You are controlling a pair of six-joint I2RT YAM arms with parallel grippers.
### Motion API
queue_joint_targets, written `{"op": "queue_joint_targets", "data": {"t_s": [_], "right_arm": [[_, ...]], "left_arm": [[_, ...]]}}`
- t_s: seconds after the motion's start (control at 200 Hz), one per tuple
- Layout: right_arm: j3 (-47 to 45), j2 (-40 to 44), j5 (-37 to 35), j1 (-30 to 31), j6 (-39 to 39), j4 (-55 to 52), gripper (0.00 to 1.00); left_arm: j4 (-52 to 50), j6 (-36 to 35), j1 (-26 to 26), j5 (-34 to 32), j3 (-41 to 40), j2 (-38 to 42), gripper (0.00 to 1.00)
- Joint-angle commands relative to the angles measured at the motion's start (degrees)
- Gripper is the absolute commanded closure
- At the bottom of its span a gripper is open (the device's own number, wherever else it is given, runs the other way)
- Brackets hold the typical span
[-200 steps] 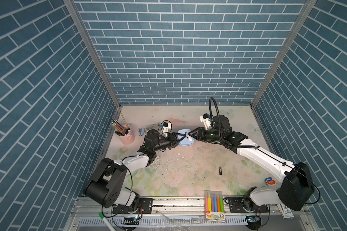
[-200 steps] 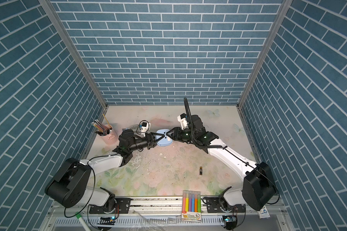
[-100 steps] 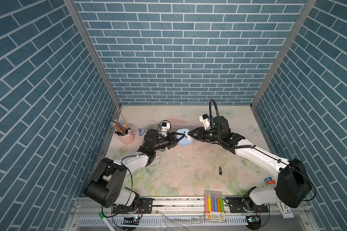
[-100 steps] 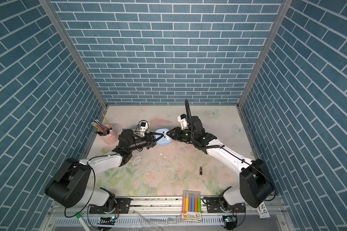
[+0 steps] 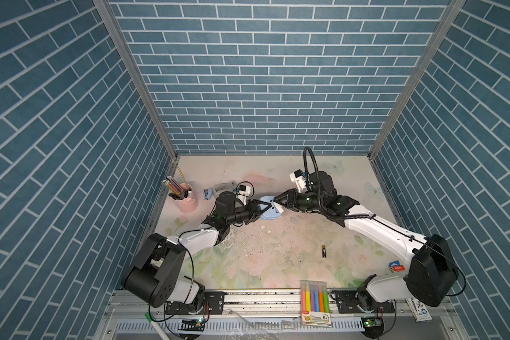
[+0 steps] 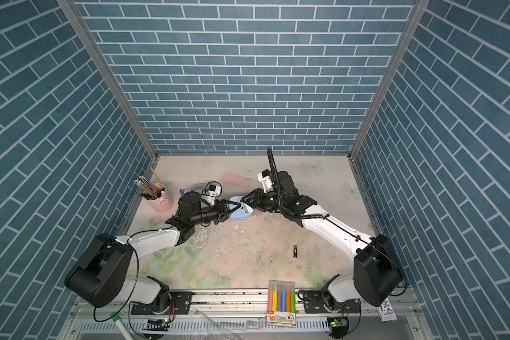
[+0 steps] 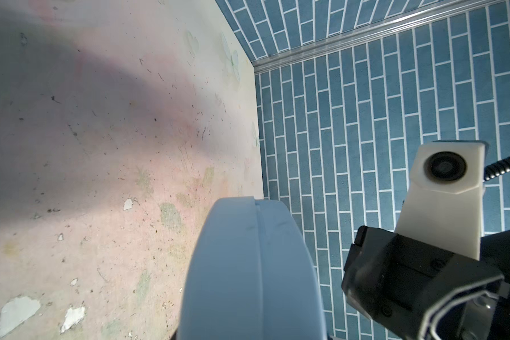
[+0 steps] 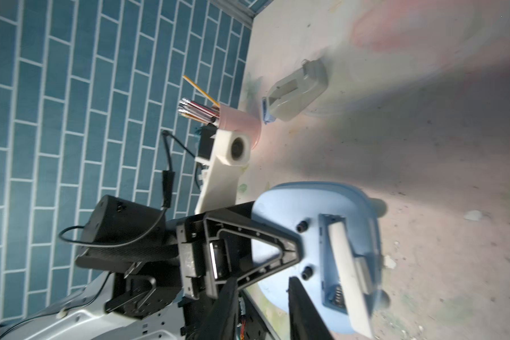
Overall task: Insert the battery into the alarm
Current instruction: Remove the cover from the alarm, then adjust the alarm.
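The alarm (image 5: 270,212) (image 6: 239,213) is a light-blue clock held off the table at mid-back. My left gripper (image 5: 265,206) is shut on its edge. In the left wrist view the alarm (image 7: 248,265) fills the lower middle and hides the jaws. In the right wrist view the alarm's back (image 8: 283,212) shows an open compartment with a white cover (image 8: 343,265) lying across it. My right gripper (image 5: 276,201) (image 8: 262,282) stands at the alarm's opposite edge, its fingers apart with nothing clamped. The battery (image 5: 323,251) (image 6: 295,252) lies on the table, front right of centre.
A pink pencil cup (image 5: 186,201) and a grey tape dispenser (image 5: 223,188) stand at the back left behind my left arm. A highlighter pack (image 5: 315,300) lies at the front edge, and a small box (image 5: 396,266) sits by the right arm's base. Brick walls enclose three sides.
My right gripper's fingers have drawn somewhat closer together beside the alarm. My left gripper and the alarm have come down a little, my right arm has hardly shifted, and the battery lies where it was.
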State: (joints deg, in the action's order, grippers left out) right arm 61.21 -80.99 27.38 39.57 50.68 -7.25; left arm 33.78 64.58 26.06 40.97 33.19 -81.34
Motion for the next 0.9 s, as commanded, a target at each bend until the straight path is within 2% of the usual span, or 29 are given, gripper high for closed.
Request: {"op": "queue_joint_targets", "data": {"t_s": [0.0,0.115,0.215,0.305,0.36,0.405,0.47,0.54,0.575,0.745,0.895], "right_arm": [[3.47,1.01,-12.35,-0.17,-6.27,-15.58,0.67],[4.83,-1.37,-14.28,-0.19,-8.75,-21.16,0.65],[4.74,-1.74,-14.85,-0.42,-9.80,-22.74,0.59],[4.08,-2.79,-11.25,-0.46,-9.80,-20.80,0.51],[3.72,-4.08,-7.60,-0.37,-9.98,-19.35,0.51],[3.09,-4.56,-6.75,-0.29,-9.81,-18.49,0.50],[2.46,-4.42,-7.21,-0.28,-9.83,-18.47,0.49],[2.31,-3.52,-8.74,-0.46,-10.05,-19.10,0.47],[2.33,-3.00,-9.72,-0.54,-10.07,-19.69,0.46],[2.70,-2.17,-14.20,-1.21,-10.00,-23.42,0.44],[0.90,-1.00,-13.84,-1.48,-9.71,-23.29,0.43]], "left_arm": [[-4.26,-4.48,0.12,-0.54,1.59,1.83,1.00],[-8.90,-7.28,0.07,-0.11,3.20,2.20,1.00],[-23.36,-14.70,0.51,-1.89,7.68,2.54,1.00],[-37.04,-21.76,2.86,-8.72,12.31,4.35,1.00],[-42.52,-25.14,4.78,-11.90,14.87,4.95,1.00],[-48.93,-27.87,6.12,-16.29,17.79,4.82,1.00],[-60.57,-33.20,10.12,-28.38,23.78,4.32,1.00],[-68.53,-37.95,15.41,-40.86,29.19,2.72,1.00],[-70.34,-38.98,17.15,-43.84,30.64,1.67,1.00],[-72.08,-38.49,21.31,-47.41,32.48,-3.91,1.00],[-71.15,-37.16,20.78,-48.28,32.10,-1.13,1.00]]}}
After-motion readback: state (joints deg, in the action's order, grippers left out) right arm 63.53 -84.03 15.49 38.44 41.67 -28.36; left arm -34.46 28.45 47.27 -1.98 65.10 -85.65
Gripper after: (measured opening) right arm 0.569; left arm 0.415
